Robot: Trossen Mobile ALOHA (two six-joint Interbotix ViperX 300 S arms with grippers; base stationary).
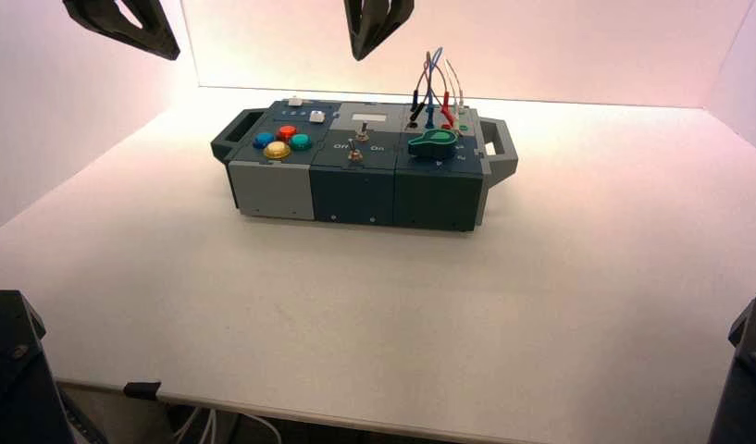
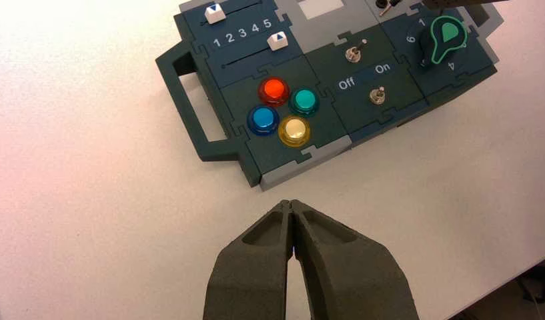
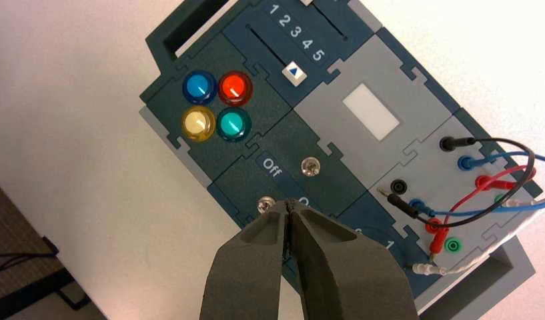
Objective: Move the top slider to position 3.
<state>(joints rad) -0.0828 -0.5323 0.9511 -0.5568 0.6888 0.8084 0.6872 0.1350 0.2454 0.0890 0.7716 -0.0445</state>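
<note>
- Clock directions are taken from the middle of the box's top in the high view, with 12 on the far side.
- The top slider (image 2: 215, 13), a small white knob, sits at 10 o'clock, on the farther of two parallel slots; it looks to be around 1 or 2, though the angle makes the exact mark hard to call.
- The lower slider (image 2: 277, 41), its white twin, stands at 5.
- The left gripper (image 1: 175, 57) shows up toward 10 o'clock, raised and clear of the box (image 1: 273, 191); its fingers are closed together, with nothing between them.
- The right gripper (image 1: 358, 58) shows toward 12 o'clock, also raised, its fingers closed on nothing.
- Toward 9 o'clock is the button cluster: red button (image 2: 274, 91) at its 12, green button (image 2: 304, 101) at 3, yellow button (image 2: 295, 130) at 6, blue button (image 2: 263, 119) at 9.
- Two metal toggle levers (image 2: 353, 53) stand near the middle, by the "Off" and "On" lettering.
- The green rotary knob (image 1: 434, 141) is toward 3 o'clock, with the wires (image 1: 436, 83) arching up nearer 2.
</note>
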